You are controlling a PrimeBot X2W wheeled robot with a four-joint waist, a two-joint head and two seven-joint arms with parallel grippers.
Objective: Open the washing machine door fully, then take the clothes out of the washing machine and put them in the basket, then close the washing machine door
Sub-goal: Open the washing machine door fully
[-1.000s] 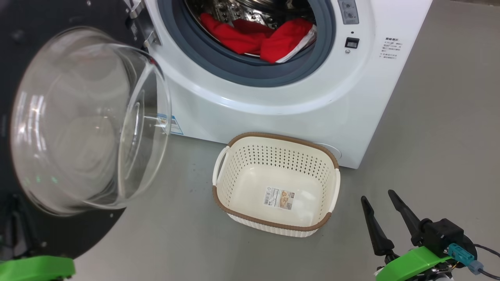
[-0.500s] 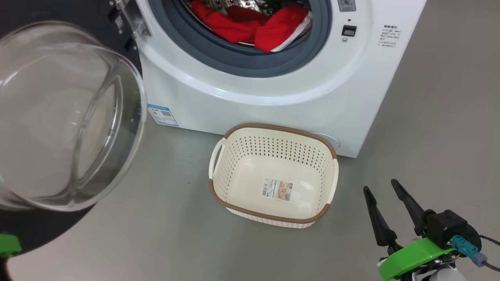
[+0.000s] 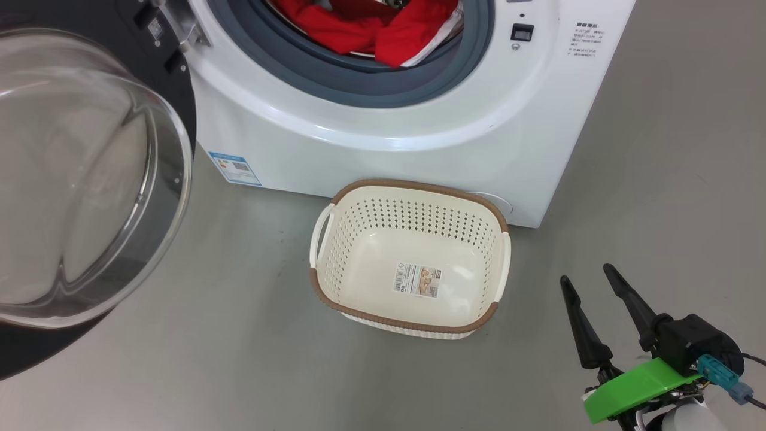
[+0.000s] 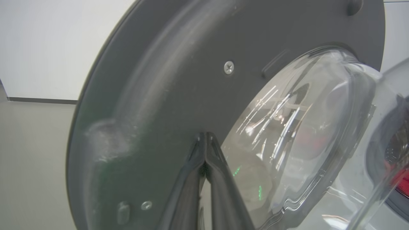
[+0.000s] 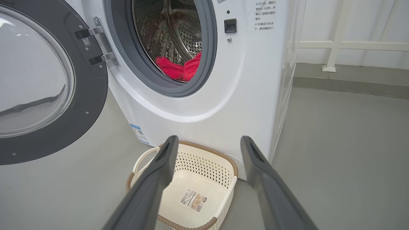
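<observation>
The washing machine (image 3: 383,149) stands with its door (image 3: 176,90) swung out to the left, the glass bowl (image 3: 78,179) bulging toward me. Red clothes (image 3: 371,30) lie in the drum behind the grey ring. The cream basket (image 3: 419,187) sits empty on the floor before the machine. My right gripper (image 3: 586,274) hovers open at the lower right, just right of the basket. In the left wrist view my left gripper (image 4: 204,135) is shut, its tips against the door (image 4: 159,80) on the dark inner face beside the glass. The right wrist view shows the open right gripper (image 5: 209,139) above the basket (image 5: 204,166), with the clothes (image 5: 179,68) beyond.
Grey floor spreads to the right of the machine and in front of the basket. A white railing (image 5: 335,44) runs along the wall behind the machine's right side. The open door (image 5: 92,95) takes up the space to the machine's left.
The door has swung wider to the left. The head camera has shifted, so machine and basket sit higher and further left. The green left wrist part has left the head view.
</observation>
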